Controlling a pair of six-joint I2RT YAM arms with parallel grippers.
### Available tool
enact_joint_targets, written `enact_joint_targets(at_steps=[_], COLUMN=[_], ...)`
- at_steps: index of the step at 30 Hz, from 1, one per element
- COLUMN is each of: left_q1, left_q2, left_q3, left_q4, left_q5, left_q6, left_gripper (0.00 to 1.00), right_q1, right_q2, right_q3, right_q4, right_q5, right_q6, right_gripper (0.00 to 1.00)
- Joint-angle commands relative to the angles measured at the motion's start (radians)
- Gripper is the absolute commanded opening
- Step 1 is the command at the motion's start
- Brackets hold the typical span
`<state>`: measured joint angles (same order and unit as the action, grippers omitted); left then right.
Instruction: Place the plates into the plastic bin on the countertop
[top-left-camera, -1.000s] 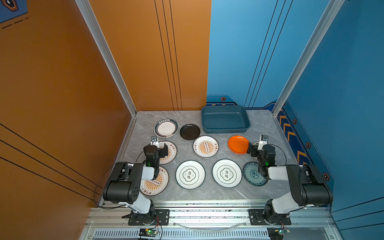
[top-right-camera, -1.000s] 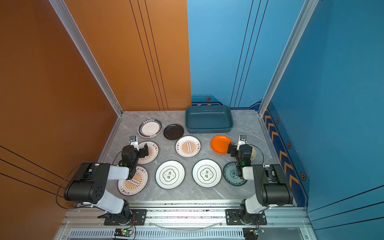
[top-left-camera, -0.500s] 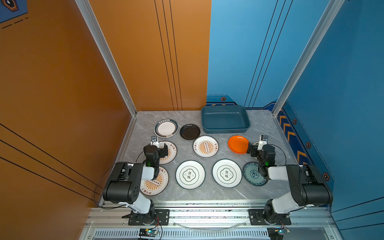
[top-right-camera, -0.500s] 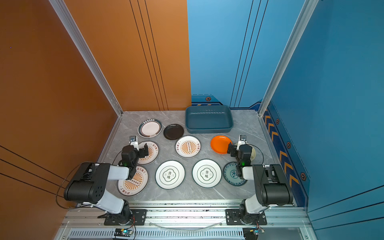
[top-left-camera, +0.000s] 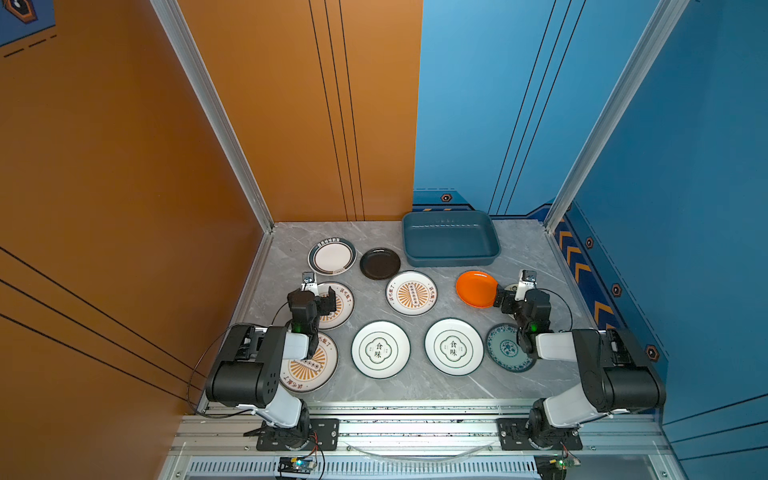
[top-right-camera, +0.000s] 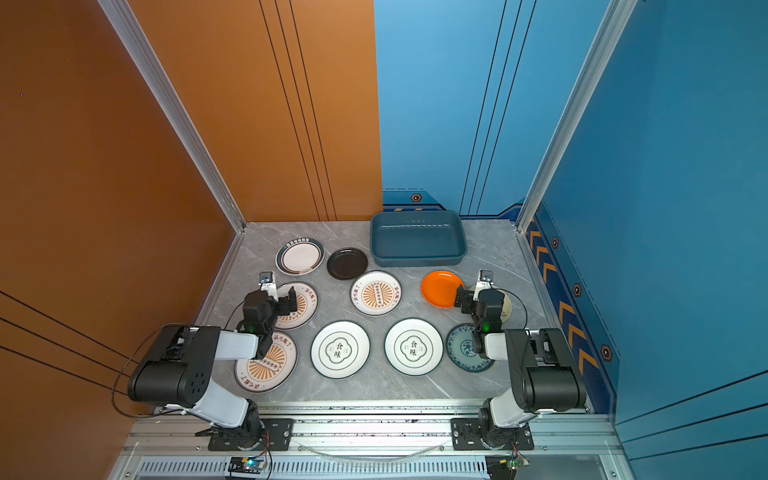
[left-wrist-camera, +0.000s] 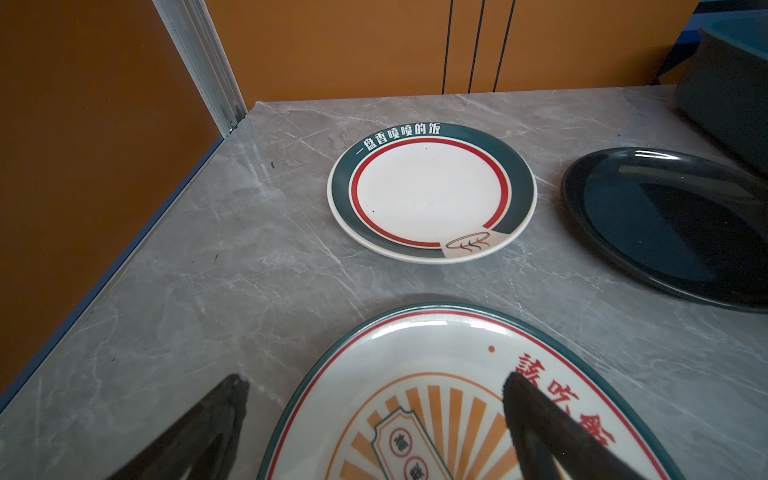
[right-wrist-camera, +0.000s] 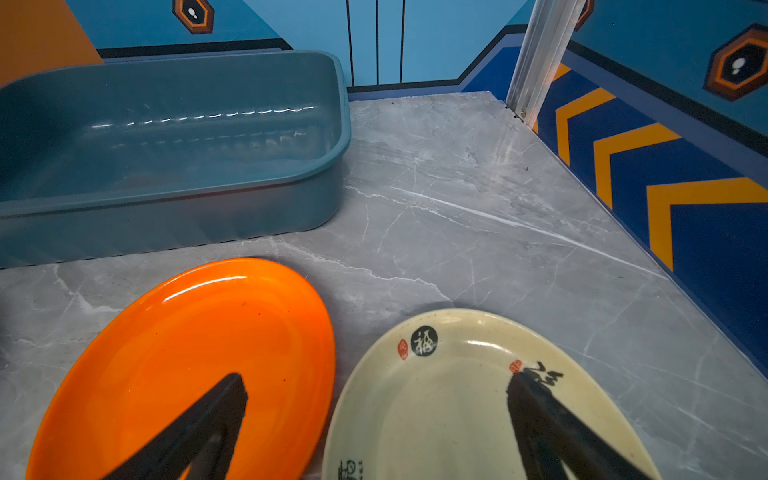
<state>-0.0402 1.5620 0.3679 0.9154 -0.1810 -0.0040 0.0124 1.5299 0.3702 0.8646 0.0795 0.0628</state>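
Overhead, both top views show the plastic bin at the back of the countertop, with every plate lying flat on the marble outside it. A dark-rimmed plate and a black plate lie left of the bin. The centre sunburst plate and the orange plate sit just in front of it. Two green-emblem plates and a teal floral plate fill the near row. The left gripper hovers over a second sunburst plate, jaws spread and holding nothing, and a third sunburst plate lies partly under that arm. The right gripper hangs spread wide above the cream plate, beside the orange one. From the left wrist, the dark fingers stand far apart, one over bare marble and the other over the sunburst face. From the right wrist, one finger sits over the orange plate and the other over the cream plate; the two plates almost touch, and the bin lies beyond them.
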Motion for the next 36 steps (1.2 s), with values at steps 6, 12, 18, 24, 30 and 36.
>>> enact_joint_targets(at_steps=[6,12,18,24,30,36], left_q1=[0.006,0.006,-0.024,-0.123,-0.133,-0.139], left_q2=[-0.004,-0.006,-0.109,-0.276,-0.421,-0.492], left_q3=[0.016,0.015,0.010,0.054,0.181,0.177], left_q4=[-0.011,-0.010,-0.075,-0.276,-0.615,-0.668], left_q5=[0.018,0.019,-0.064,-0.171,-0.120,0.171], left_q6=[0.007,0.009,0.018,0.064,-0.221,-0.382], left_gripper=[0.98,0.98,0.98,0.98,0.98,0.98], right_q1=[0.008,0.028,0.091,0.061,-0.022,0.037], right_q2=[-0.001,-0.002,-0.156,-0.338,-0.354,-0.350], right_q3=[0.017,0.016,0.076,0.244,0.393,0.387], right_q4=[-0.014,-0.010,-0.238,-0.628,-0.966,-1.001], right_q5=[0.017,0.072,0.259,0.198,-0.112,-0.408], right_q6=[-0.008,-0.015,-0.025,0.286,0.417,0.441], right_gripper=[1.00,1.00,1.00,1.00,1.00,0.88])
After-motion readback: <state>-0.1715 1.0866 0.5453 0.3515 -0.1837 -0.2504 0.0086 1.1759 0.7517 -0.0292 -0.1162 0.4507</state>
